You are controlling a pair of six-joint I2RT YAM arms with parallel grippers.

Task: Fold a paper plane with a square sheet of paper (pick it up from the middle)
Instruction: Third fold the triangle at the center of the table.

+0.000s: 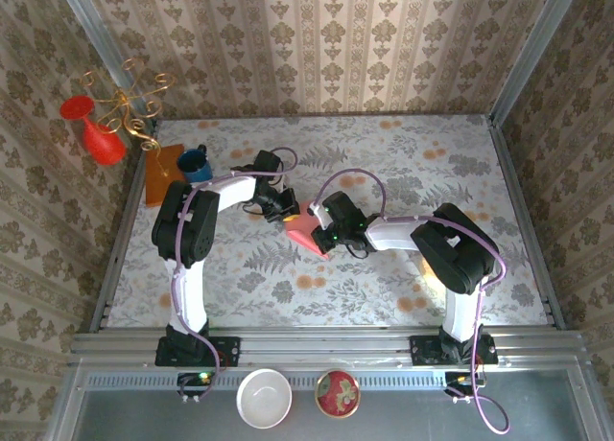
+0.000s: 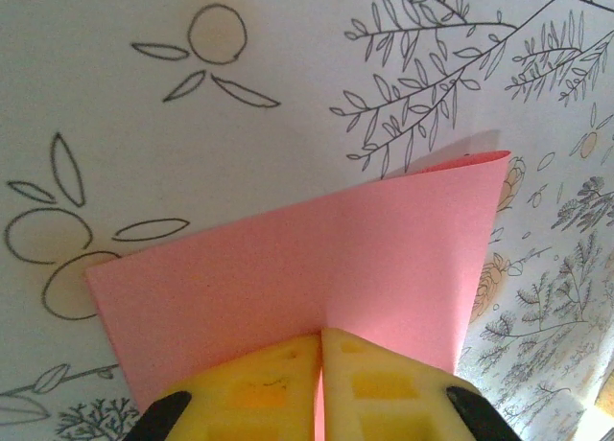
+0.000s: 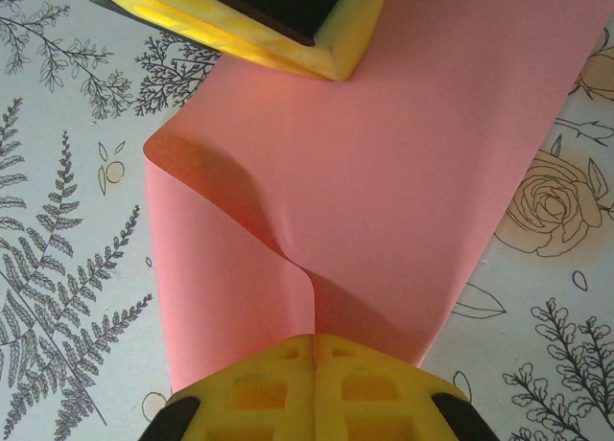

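Note:
The square sheet of paper (image 1: 305, 230) is salmon pink and lies mid-table between both arms, bent over on itself. In the left wrist view the sheet (image 2: 317, 259) spreads ahead of my left gripper (image 2: 320, 336), whose yellow fingers are slightly open at its near edge. My right gripper (image 3: 315, 339) is shut on a raised crease of the sheet (image 3: 384, 173), which curls up into a loop at the left. The left gripper's fingers (image 3: 259, 29) press the far edge in that view. From above, the left gripper (image 1: 290, 211) and right gripper (image 1: 320, 232) face each other across the paper. The paper plane is not yet formed.
A blue mug (image 1: 195, 163) and an orange-brown board (image 1: 163, 173) sit at the far left corner, with a red vase (image 1: 101, 139) and gold candelabra (image 1: 129, 101). A white bowl (image 1: 265, 398) and a red patterned bowl (image 1: 338, 393) rest on the near ledge.

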